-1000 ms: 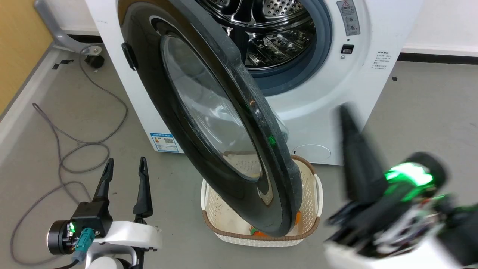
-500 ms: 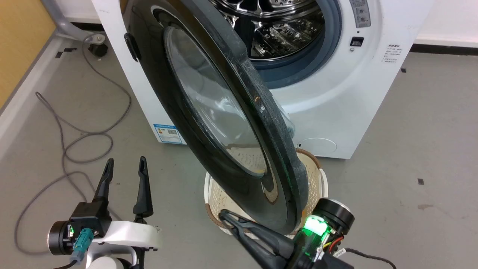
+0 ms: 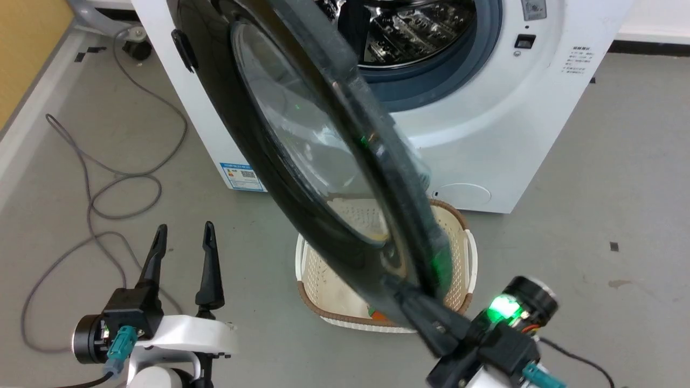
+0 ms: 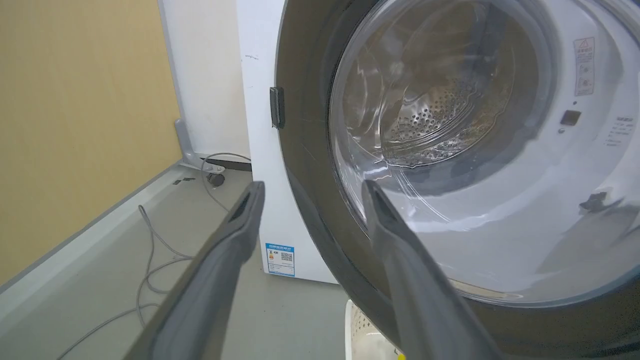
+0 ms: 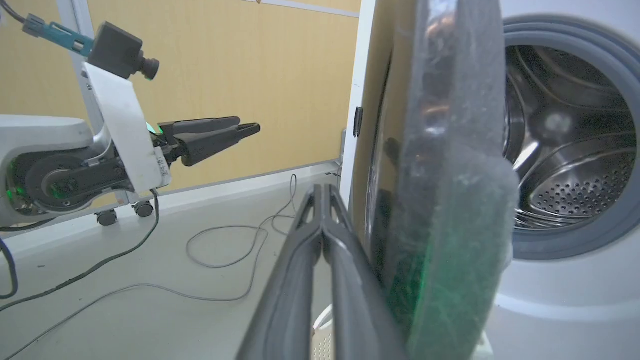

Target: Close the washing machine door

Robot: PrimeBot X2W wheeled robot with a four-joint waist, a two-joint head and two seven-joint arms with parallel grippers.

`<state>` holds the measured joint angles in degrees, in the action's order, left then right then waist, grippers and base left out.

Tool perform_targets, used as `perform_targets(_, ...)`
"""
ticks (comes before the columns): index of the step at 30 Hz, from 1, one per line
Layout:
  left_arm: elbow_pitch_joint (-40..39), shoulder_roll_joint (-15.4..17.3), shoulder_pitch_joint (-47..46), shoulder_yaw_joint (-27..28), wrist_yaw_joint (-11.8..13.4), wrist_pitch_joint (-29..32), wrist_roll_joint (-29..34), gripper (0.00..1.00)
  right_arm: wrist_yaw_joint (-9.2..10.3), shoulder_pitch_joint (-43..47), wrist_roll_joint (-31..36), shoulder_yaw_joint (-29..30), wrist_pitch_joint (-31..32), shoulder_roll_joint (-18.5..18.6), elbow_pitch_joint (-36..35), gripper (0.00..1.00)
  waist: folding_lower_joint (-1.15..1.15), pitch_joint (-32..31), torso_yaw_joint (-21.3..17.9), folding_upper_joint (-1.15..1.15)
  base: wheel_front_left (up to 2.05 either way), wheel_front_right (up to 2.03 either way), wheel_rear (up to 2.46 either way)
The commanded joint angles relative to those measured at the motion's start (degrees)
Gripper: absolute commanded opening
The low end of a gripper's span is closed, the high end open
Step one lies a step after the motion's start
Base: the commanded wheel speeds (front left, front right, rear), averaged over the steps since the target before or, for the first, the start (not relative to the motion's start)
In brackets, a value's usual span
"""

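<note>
The washing machine (image 3: 485, 134) stands with its round opening and steel drum (image 3: 415, 32) exposed. Its door (image 3: 302, 145), a glossy black disc with a clear glass bowl, hangs wide open, free edge toward me. My right gripper (image 3: 401, 291) is shut, fingers pressed together with nothing between them. It lies against the door's outer black face at the lower free edge. In the right wrist view the gripper's tips (image 5: 322, 192) sit just left of the door (image 5: 450, 165). My left gripper (image 3: 184, 227) is open and empty, left of the door and apart from it. The left wrist view shows it (image 4: 314, 185) facing the door (image 4: 310, 150).
A cream laundry basket (image 3: 468, 253) sits on the floor under the door's lower edge, in front of the machine. A grey cable (image 3: 91, 205) loops over the floor at the left. A wood-coloured wall (image 3: 27, 43) runs along the far left.
My right gripper came in from the right, swung low under the door's rim, and now rests against the door's lower edge. The head camera shifted. The left gripper has held still.
</note>
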<state>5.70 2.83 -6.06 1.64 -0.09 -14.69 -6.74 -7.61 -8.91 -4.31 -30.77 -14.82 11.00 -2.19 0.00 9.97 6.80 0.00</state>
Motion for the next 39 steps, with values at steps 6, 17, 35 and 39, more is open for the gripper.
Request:
perform_targets(6,-0.5,0.1,-1.5,-0.5,0.5,-0.3,-0.6,1.0,0.12,-0.9,0.8,6.9,-0.2,-0.3,2.3,0.0,0.0,1.5,0.2,0.0,0.0,0.0,0.0)
perform_targets(17,-1.8,0.1,-3.8,-1.5,1.2,-0.3,-1.7,1.0,0.12,-7.1,2.6,18.9,-0.2,-1.7,7.2,0.0,0.0,6.2,0.2,0.0,0.0,0.0,0.0)
perform_targets(35,-3.5,0.0,-10.3,-2.9,1.9,-0.3,-3.4,1.0,0.12,-28.7,2.9,27.7,-0.2,0.3,16.7,0.0,0.0,18.6,-0.2,0.0,0.0,0.0,0.0)
perform_targets(39,-3.5,0.0,-11.0,-2.8,1.7,-0.3,-3.6,1.0,0.12,-33.2,3.3,28.4,-0.2,0.7,19.8,0.0,0.0,19.8,-0.5,0.0,0.0,0.0,0.0)
